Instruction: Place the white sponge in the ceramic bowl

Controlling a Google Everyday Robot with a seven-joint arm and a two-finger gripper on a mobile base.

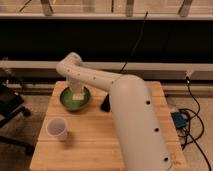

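Observation:
The green ceramic bowl [75,99] sits at the back left of the wooden table [95,145]. My white arm reaches over from the right and bends down above the bowl. My gripper [77,93] hangs over the middle of the bowl, just above its inside. A whitish block at the gripper's tip looks like the white sponge [78,94]; I cannot tell it apart from the gripper itself.
A white cup [57,128] stands at the front left of the table. A small dark object [105,104] lies right of the bowl, partly behind my arm. A black office chair [10,107] is left of the table. Cables and a blue box [181,120] lie on the floor at right.

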